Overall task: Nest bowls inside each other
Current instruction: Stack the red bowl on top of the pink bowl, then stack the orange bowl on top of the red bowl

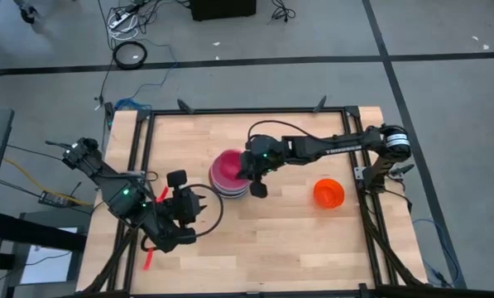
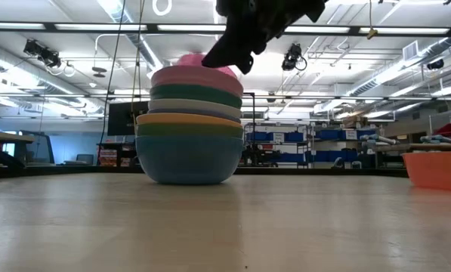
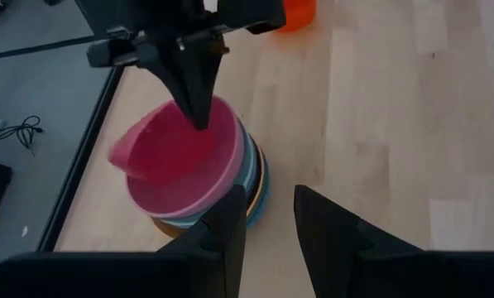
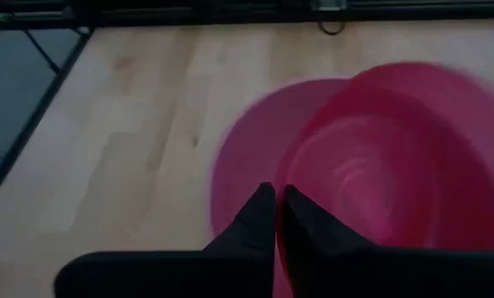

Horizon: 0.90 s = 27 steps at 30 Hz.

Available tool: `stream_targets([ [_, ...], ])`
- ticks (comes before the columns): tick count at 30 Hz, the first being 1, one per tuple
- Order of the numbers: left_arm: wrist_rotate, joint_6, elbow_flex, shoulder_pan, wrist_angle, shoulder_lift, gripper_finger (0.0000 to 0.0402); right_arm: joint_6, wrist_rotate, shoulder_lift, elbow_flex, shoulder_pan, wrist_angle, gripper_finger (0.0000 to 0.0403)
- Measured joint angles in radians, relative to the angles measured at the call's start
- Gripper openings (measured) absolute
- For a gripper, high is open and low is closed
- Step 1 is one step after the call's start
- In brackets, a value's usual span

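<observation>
A stack of nested bowls (image 1: pixel 228 180) stands on its blue bottom bowl (image 2: pixel 187 162) at the middle of the wooden table. Green, orange, white and pink bowls sit inside it. Above its top pink bowl (image 4: pixel 251 149) a deeper pink bowl (image 3: pixel 176 157) hangs tilted, with my right gripper (image 1: pixel 251 179) shut on it. My left gripper (image 3: pixel 270 219) stands open to the stack's near left, pointing at the stack with nothing between its fingers. An orange bowl (image 1: pixel 328 192) rests alone on its base to the right. My right gripper pinches the deeper pink bowl's wall at its rim (image 4: pixel 290 178), one finger inside the bowl and one outside. The fingers (image 3: pixel 199 116) slant down from the table's right side. The bowl is tilted, its far-left side (image 3: pixel 118 153) raised above the stack's top bowl.
Black frame rails (image 1: pixel 139 157) run along the table's left, far and right edges. Bare wood (image 1: pixel 296 248) lies between the stack and the near edge. The orange bowl (image 2: pixel 437 170) stands a little to the near side of my right arm.
</observation>
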Motion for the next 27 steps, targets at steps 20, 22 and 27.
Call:
stream_targets([
  [20, -0.002, -0.003, 0.000, -0.001, -0.007, -0.001, 0.0113, 0.317, 0.301, -0.300, 0.021, 0.149, -0.676, 0.0113],
  [22, -0.002, 0.000, 0.000, -0.001, -0.006, -0.001, 0.0113, 0.442, 0.360, -0.354, 0.018, 0.191, -0.819, 0.0113],
  [27, -0.012, 0.000, 0.000, -0.001, -0.003, -0.001, 0.0113, 0.761, 0.310, -0.399, -0.029, 0.288, -1.048, 0.0117],
])
